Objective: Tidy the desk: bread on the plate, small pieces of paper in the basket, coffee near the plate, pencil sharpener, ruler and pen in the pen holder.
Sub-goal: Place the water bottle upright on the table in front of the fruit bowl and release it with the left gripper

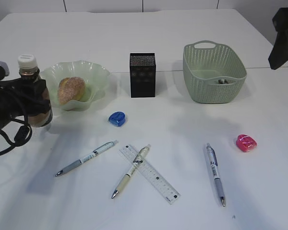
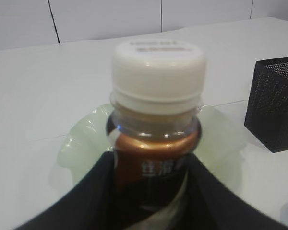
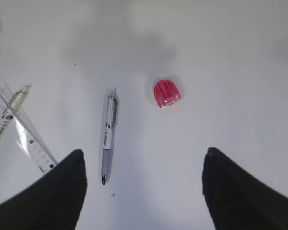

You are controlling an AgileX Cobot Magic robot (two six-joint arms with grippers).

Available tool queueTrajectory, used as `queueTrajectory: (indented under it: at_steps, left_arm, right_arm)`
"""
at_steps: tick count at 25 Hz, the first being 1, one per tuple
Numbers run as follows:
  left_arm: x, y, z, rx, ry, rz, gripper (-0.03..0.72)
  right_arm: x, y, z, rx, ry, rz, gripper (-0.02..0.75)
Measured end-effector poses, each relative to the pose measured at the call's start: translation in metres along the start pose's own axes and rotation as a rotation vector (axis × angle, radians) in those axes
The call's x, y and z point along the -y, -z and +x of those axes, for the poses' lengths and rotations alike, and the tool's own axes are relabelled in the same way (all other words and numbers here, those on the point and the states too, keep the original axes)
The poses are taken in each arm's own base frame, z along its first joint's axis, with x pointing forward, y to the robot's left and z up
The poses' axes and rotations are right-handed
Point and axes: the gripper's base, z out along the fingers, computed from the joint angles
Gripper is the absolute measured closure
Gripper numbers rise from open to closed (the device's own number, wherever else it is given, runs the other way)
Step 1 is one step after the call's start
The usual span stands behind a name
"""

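My left gripper (image 1: 31, 93) is shut on the brown coffee bottle (image 1: 32, 84) with a white cap (image 2: 157, 67), just left of the pale green plate (image 1: 98, 76) that holds the bread (image 1: 70, 89). The black pen holder (image 1: 142, 74) stands at centre. A blue sharpener (image 1: 117, 118), a pink sharpener (image 1: 246, 143), three pens (image 1: 86, 158) (image 1: 131, 171) (image 1: 215, 173) and a clear ruler (image 1: 150, 174) lie on the table. My right gripper (image 3: 141, 165) is open high above the table; the pink sharpener (image 3: 166, 93) and a pen (image 3: 108, 135) lie below it.
A green basket (image 1: 214, 72) with small paper bits inside stands at the back right. The white table's seam runs behind the plate and holder. The right arm (image 1: 283, 36) hangs at the upper right.
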Motion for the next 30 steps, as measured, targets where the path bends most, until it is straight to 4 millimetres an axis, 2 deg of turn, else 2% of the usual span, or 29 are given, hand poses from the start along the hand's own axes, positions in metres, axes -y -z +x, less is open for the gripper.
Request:
queueTrajectory:
  at_steps: [8, 21, 25, 30]
  left_arm:
    - [0.001, -0.006, 0.029, -0.062, 0.011, -0.002, 0.419]
    - [0.001, -0.009, 0.038, -0.064, 0.017, -0.004, 0.415]
    - [0.001, -0.009, 0.038, -0.065, 0.017, -0.003, 0.37]
    - [0.001, -0.009, 0.038, -0.061, 0.017, -0.004, 0.254]
  right_arm:
    - [0.001, 0.0, 0.0, 0.001, 0.003, 0.01, 0.155]
    - [0.001, 0.0, 0.0, 0.001, 0.003, 0.01, 0.155]
    - [0.001, 0.0, 0.0, 0.001, 0.003, 0.01, 0.155]
    - [0.001, 0.0, 0.0, 0.001, 0.003, 0.01, 0.155]
